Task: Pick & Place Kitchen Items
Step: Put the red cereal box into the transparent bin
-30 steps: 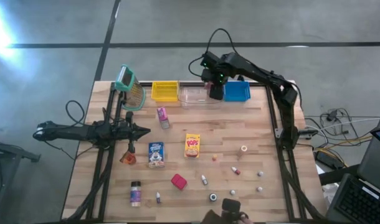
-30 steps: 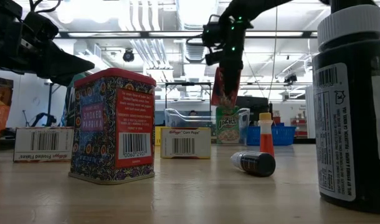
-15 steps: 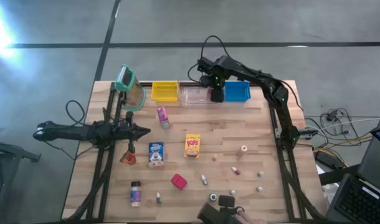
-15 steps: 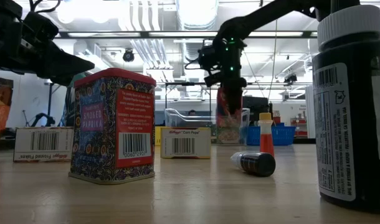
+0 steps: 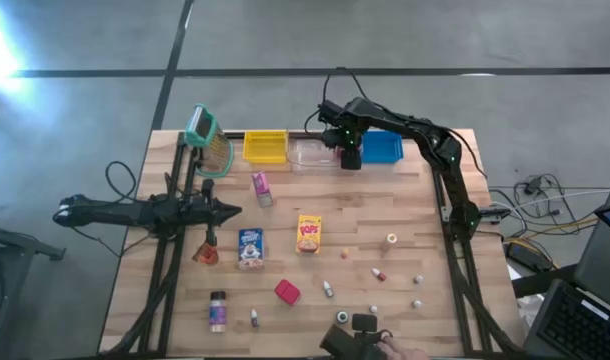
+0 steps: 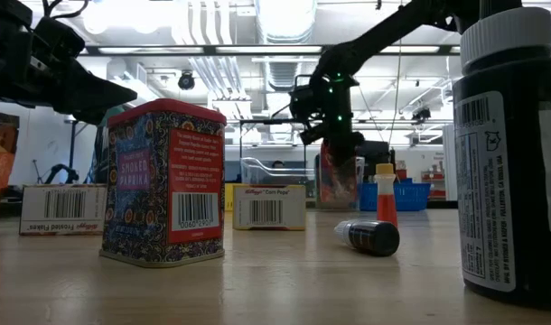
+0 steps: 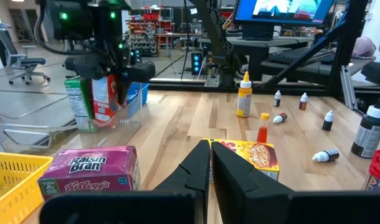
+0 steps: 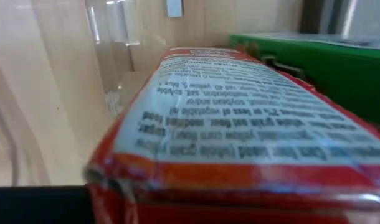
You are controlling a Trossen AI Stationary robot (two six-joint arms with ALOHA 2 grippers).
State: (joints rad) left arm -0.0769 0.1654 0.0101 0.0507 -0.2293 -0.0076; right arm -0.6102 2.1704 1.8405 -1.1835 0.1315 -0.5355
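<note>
The right gripper [image 5: 351,158] reaches down into the right end of the clear bin [image 5: 307,152] at the far edge of the table [image 5: 405,210], its jaws about a red box [image 7: 103,99] that stands upright in the bin just beside a green box [image 7: 78,102]. Whether the jaws grip the red box or have let it go cannot be told.

To do this step well, I judge the jaws should open fully before any lift, then rise straight up, so the fingers do not drag the red box over or knock the green box beside it. The bin wall is close on the near side, so no sideways move until clear of the rim.

The left gripper [image 7: 209,168] hangs over the left middle of the table, jaws pinched together and empty.

Left to pick, on the open table: a pink box [image 5: 260,186], a blue box [image 5: 250,247], a yellow box [image 5: 308,232], a red block [image 5: 286,291], a jar [image 5: 218,310] and small bottles [image 5: 328,289] at the near right. A yellow bin [image 5: 265,146] and a blue bin [image 5: 381,147] flank the clear bin. Nothing blocks the way up.
</note>
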